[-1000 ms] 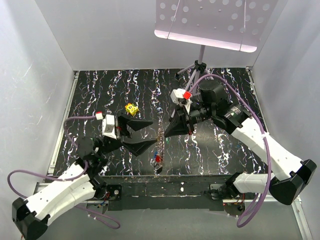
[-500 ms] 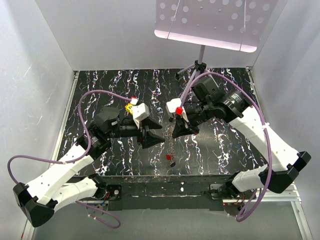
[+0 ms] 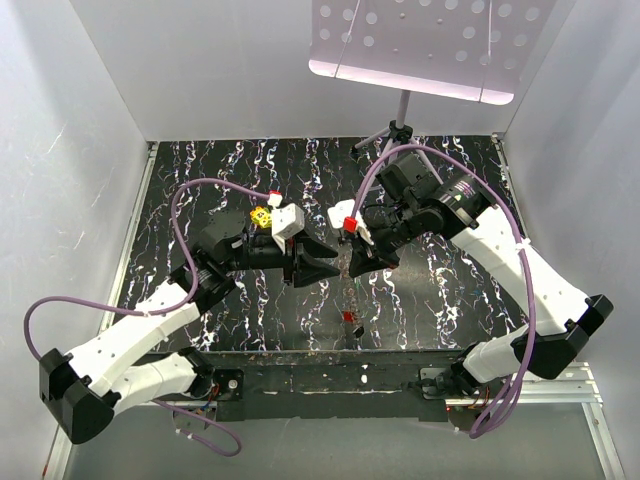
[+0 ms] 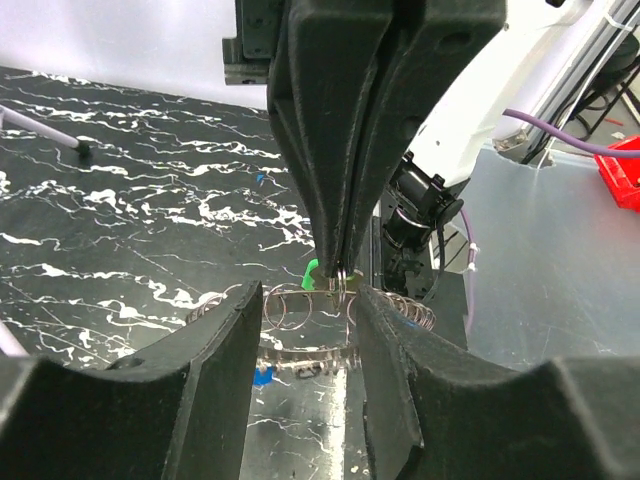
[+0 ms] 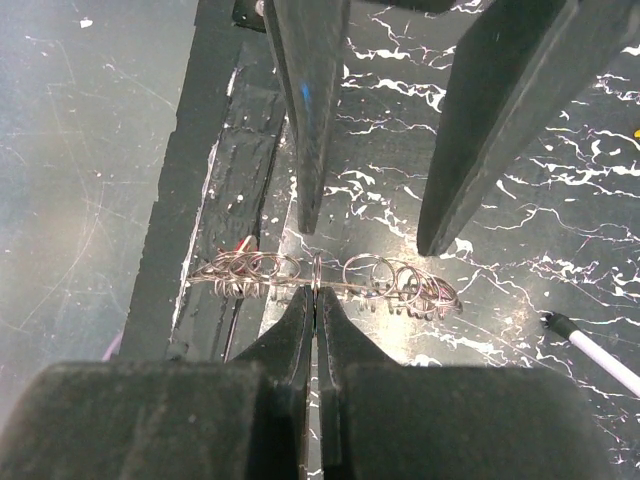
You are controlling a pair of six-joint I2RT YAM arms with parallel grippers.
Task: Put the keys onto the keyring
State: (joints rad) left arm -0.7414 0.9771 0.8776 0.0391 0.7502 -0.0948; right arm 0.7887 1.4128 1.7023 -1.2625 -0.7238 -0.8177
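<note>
The right gripper is pinched shut on the keyring — its run of loops lies crosswise to those fingers. The left gripper faces it head-on, half-open and apparently gripping nothing, with the loops between its fingertips.

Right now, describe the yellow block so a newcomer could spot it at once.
Start at the black, white-veined table and follow the left arm out to its wrist. The yellow block sits just beyond that wrist, partly hidden by it. It is the only yellow thing there, speckled with dark spots, next to the white camera housing.
</note>
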